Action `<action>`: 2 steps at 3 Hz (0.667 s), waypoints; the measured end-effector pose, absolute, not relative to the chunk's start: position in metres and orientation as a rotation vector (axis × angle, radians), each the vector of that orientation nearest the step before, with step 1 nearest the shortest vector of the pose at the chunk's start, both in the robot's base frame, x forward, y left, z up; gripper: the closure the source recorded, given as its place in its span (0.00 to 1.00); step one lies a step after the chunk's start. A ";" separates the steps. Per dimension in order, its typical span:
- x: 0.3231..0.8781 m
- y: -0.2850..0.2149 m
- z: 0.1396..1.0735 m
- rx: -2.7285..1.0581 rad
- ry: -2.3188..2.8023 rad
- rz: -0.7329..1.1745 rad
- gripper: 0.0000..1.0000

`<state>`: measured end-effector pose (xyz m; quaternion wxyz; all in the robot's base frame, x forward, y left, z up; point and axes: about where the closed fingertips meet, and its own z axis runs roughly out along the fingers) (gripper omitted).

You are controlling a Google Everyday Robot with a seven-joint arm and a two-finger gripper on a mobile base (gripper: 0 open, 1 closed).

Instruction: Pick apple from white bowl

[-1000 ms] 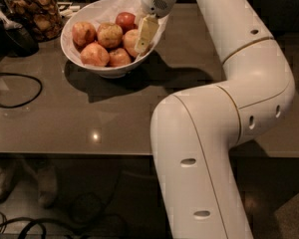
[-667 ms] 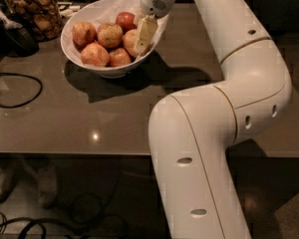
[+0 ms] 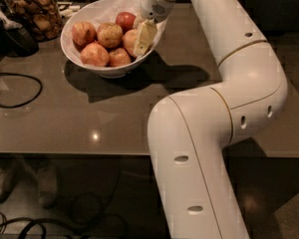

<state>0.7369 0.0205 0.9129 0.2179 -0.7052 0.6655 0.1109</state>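
- White, glossy bowl [image 3: 107,71] lined with crinkled paper sits on the grey-brown desk [image 3: 114,126], with several apples inside.
- Pale yellow-orange apple [image 3: 130,40] lies at the bowl's 3 o'clock side, against the end effector.
- End effector [image 3: 141,43] dips over the rim at 3 o'clock; wide, narrow or gripping, I cannot tell.
- Deep-red apple [image 3: 124,20] lies at 1 o'clock and a speckled apple [image 3: 109,34] near the centre.
- Glass jar [image 3: 32,14] stands at the bowl's 10 o'clock.

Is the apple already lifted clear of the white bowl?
No: the apple sits in the white bowl among the other apples, with the gripper down against it at the bowl's right side.
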 end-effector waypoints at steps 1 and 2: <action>0.737 0.021 0.912 -1.953 1.843 0.311 0.41; 0.737 0.021 0.912 -1.953 1.843 0.311 0.65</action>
